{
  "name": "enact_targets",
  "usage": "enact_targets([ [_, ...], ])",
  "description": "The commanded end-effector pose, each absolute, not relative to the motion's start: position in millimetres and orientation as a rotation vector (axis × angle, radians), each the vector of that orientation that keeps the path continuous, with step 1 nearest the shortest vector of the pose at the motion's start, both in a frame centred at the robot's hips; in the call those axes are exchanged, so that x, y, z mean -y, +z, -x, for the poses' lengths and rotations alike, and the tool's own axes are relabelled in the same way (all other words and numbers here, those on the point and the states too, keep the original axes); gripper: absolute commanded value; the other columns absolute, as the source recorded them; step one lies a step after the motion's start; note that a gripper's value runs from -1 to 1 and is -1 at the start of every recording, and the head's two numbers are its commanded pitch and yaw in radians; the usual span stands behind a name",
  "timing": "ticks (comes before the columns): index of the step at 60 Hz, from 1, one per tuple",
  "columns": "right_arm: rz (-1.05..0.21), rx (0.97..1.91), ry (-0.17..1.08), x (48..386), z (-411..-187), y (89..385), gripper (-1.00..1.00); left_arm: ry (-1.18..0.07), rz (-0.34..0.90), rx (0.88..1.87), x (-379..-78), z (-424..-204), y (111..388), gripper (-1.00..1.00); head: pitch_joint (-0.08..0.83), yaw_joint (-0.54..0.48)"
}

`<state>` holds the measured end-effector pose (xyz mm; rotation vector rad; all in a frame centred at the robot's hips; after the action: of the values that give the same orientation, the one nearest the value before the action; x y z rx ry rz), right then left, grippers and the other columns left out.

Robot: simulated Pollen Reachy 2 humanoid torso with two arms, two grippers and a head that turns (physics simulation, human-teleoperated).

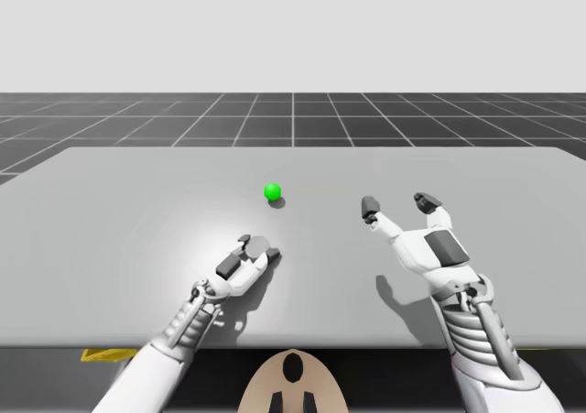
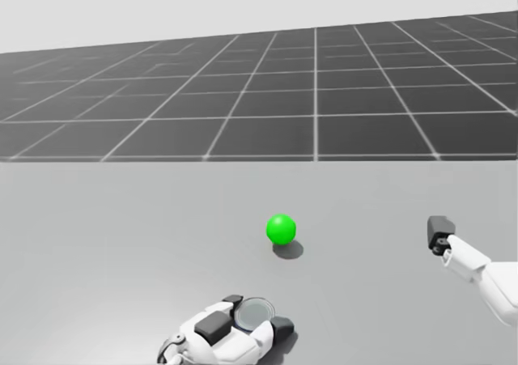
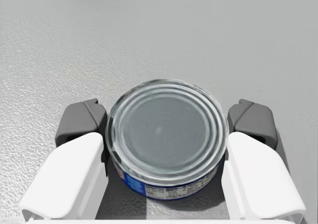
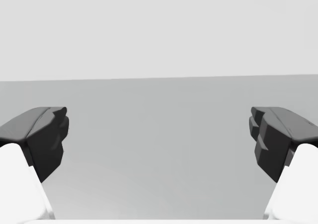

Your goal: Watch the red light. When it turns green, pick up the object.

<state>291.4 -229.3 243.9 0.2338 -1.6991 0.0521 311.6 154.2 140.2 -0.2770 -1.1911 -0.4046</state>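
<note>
The light (image 1: 272,191) is a small ball glowing green on the grey table (image 1: 110,211), also in the head view (image 2: 281,229). A low round tin with a silver lid and blue side label (image 3: 166,134) stands on the table nearer to me than the light. My left gripper (image 3: 166,127) reaches down over it, and its dark pads (image 3: 82,122) press the tin's rim from both sides. The high view shows the same grip (image 1: 259,246) and tin (image 1: 261,244), as does the head view (image 2: 252,311). My right gripper (image 1: 398,204) hovers open to the right, holding nothing (image 4: 159,134).
The table's near edge (image 1: 366,347) runs just in front of my torso. A yellow strip (image 1: 105,354) shows below that edge at the left. Beyond the table's far edge lies a dark gridded floor (image 2: 316,98).
</note>
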Motion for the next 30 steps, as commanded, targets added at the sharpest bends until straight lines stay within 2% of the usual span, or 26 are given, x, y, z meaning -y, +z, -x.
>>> enact_targets([
  [1,-0.290,1.684,0.061,227.6,-290.8,243.1,-1.00,-0.342,0.314,1.196,-145.9,-306.9,151.1,0.98,0.311,0.15],
  [14,-0.299,1.663,0.061,226.7,-291.1,241.7,-1.00,-0.283,0.340,1.310,-159.8,-313.4,209.0,0.95,0.299,0.16],
  [24,-0.296,1.663,0.071,226.1,-290.5,241.3,-1.00,-0.280,0.341,1.480,-165.0,-305.2,284.1,0.97,0.286,0.16],
  [30,-0.299,1.669,0.094,227.1,-289.6,241.1,-1.00,-0.297,0.334,1.598,-165.1,-291.3,338.1,0.98,0.280,0.16],
])
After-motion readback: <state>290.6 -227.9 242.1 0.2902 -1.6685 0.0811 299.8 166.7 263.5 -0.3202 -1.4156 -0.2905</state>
